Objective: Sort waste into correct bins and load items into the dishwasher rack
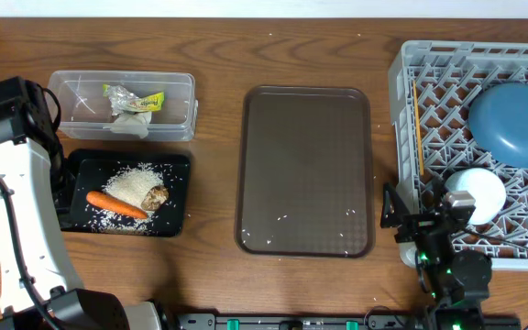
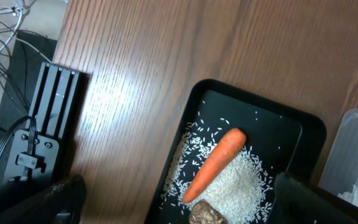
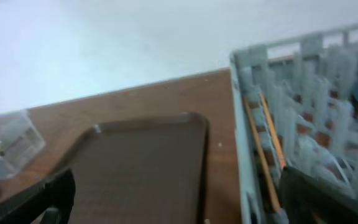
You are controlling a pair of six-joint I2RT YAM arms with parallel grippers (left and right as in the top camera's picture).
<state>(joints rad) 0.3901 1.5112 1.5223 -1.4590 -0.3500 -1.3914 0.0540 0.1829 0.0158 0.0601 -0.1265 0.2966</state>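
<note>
My left wrist feed shows the left gripper [image 2: 179, 204] with its fingers spread wide, one at each lower corner of the view and nothing held between them. It hangs over the black tray [image 1: 177, 165] at the left of the table [image 1: 218, 55].

In that tray the carrot [image 1: 115, 203] lies slantwise on a heap of rice [image 1: 134, 181]. The brown lump [image 1: 157, 196] sits just beside the carrot's narrow end. Loose grains are scattered over the tray floor around the heap.

Just beyond the black tray stands the clear tub [image 1: 183, 92]. It holds the green-yellow wrapper [image 1: 137, 97] and the crumpled tissue [image 1: 131, 121], which touch each other.

The brown serving tray [image 1: 305, 156] lies flat in the middle of the table, well apart from both bins. I can see a few stray white grains near its front edge.

The grey rack [image 1: 406, 73] fills the right side. The chopsticks [image 1: 417, 128] lie along its left wall. The blue bowl [image 1: 513, 124] sits among the pegs at the far right. A white dish [image 1: 480, 188] sits near the front edge, and I cannot tell whether it is a cup or a bowl.

The right wrist feed is blurred, but the right gripper [image 3: 179, 202] clearly has its fingers apart and is holding nothing. It sits low by the rack's front left corner, looking out across the brown tray and along the chopsticks.
</note>
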